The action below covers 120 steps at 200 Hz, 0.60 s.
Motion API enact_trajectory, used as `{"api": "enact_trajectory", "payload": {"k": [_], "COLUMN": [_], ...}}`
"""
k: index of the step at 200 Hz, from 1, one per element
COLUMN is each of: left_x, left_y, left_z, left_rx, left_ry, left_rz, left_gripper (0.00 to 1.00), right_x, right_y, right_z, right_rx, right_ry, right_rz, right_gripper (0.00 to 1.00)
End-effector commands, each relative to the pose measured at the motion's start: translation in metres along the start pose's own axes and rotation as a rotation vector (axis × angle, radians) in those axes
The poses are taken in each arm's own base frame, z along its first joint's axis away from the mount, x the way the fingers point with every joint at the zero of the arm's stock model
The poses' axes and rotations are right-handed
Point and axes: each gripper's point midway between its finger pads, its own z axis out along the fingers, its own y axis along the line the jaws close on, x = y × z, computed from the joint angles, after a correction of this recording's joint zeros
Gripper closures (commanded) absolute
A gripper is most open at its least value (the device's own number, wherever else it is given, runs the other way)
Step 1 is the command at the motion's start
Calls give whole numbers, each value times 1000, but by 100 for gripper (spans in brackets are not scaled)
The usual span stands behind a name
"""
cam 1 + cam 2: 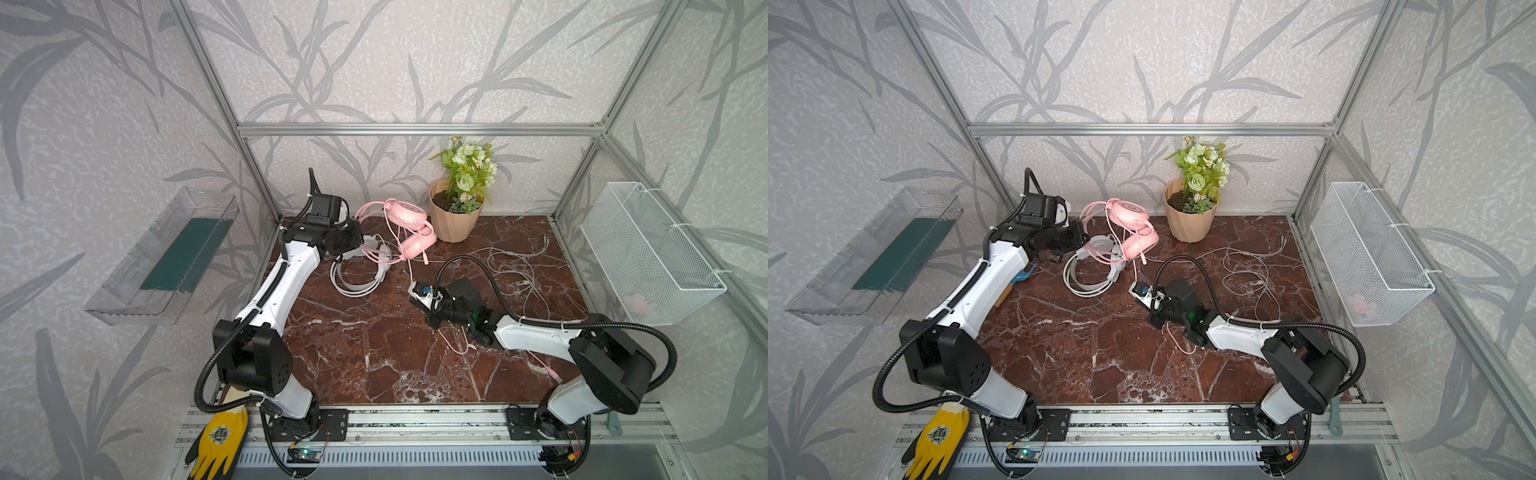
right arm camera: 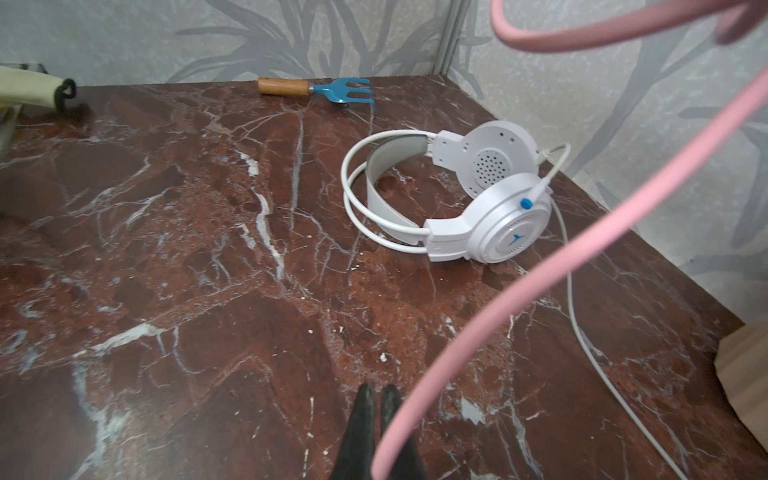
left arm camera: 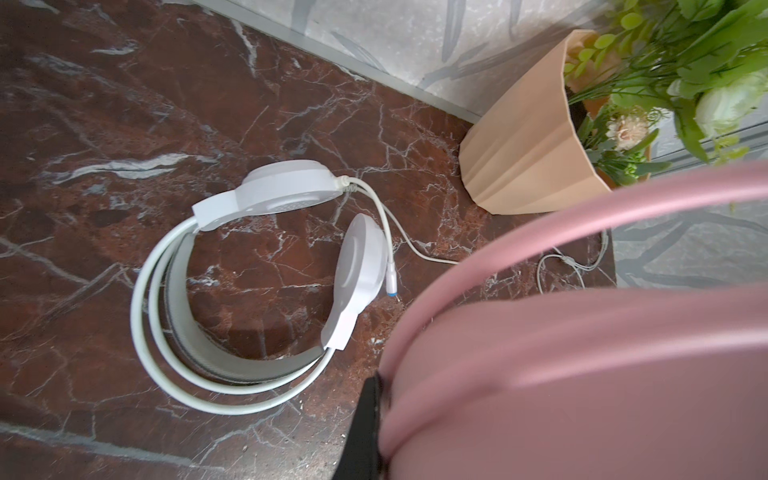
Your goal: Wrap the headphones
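Note:
The pink headphones (image 1: pixel 409 212) are at the back of the marble table (image 1: pixel 374 353), and their headband fills the left wrist view (image 3: pixel 582 353). My left gripper (image 1: pixel 358 239) is shut on that headband; only one black finger (image 3: pixel 365 432) shows. The pink cable (image 1: pixel 410 266) runs down to my right gripper (image 1: pixel 413 287) at mid-table, which is shut on it (image 2: pixel 378 392). The slack (image 1: pixel 455 347) trails under the right arm. The white headphones (image 1: pixel 357 286) lie flat beside the left gripper (image 3: pixel 286 191), and their white cable (image 1: pixel 515 270) sprawls loose at the right.
A beige flower pot (image 1: pixel 455 220) stands at the back, right of the pink headphones. A blue garden fork (image 2: pixel 328 89) lies near the left wall. On the side walls hang a clear tray (image 1: pixel 166 257) and a white wire basket (image 1: pixel 648 253). A yellow glove (image 1: pixel 220 440) lies on the front rail.

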Motion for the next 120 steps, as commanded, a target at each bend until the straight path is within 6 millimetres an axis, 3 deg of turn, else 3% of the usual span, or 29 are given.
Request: {"api": "enact_trajectory", "payload": {"k": [1, 78, 120], "left_x": [-33, -28, -32], "left_y": [-8, 5, -1], "left_z": [-25, -16, -17], "left_rx": [7, -73, -70], "left_ry": [-143, -118, -114], "left_rz": [-41, -26, -38], "left_gripper": [100, 100, 100], "right_x": [7, -34, -51], "right_y": [16, 54, 65], "right_z": [-10, -24, -20], "right_rx": [-51, -256, -349], "right_ry": [49, -70, -138], "right_rz": [-47, -63, -26], "right_gripper": [100, 100, 99]}}
